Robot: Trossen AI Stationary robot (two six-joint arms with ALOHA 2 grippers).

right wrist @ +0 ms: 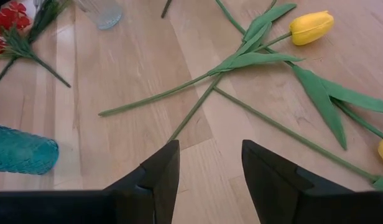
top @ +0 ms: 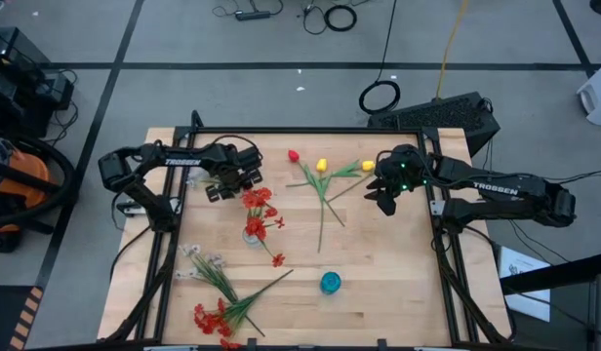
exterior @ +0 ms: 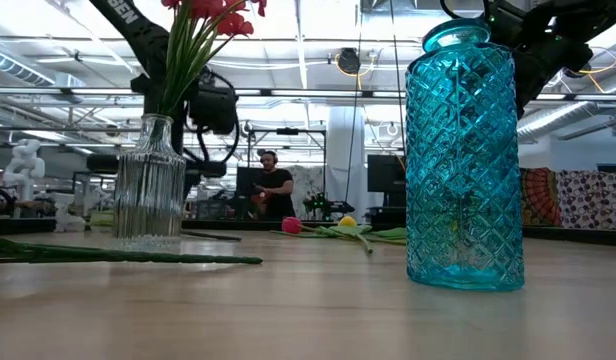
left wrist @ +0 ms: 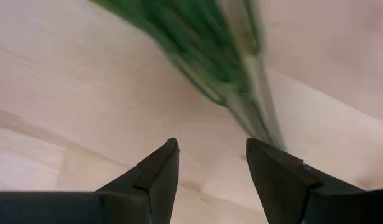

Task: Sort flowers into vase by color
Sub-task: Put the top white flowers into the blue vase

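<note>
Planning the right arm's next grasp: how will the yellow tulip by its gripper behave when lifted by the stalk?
The yellow tulip probably weighs little. Its stalk is thin and long, so it may droop. The broad leaves overlap neighbouring stems, which might drag along.

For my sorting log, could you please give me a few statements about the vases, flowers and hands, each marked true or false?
1. The clear vase holds red flowers. True.
2. The blue vase has flowers in it. False: it stands empty.
3. The tulips lie on the table. True.
4. The right hand grips a yellow tulip. False: it is open and empty near the tulips.
5. The left hand is open beside the clear vase. True.
</note>
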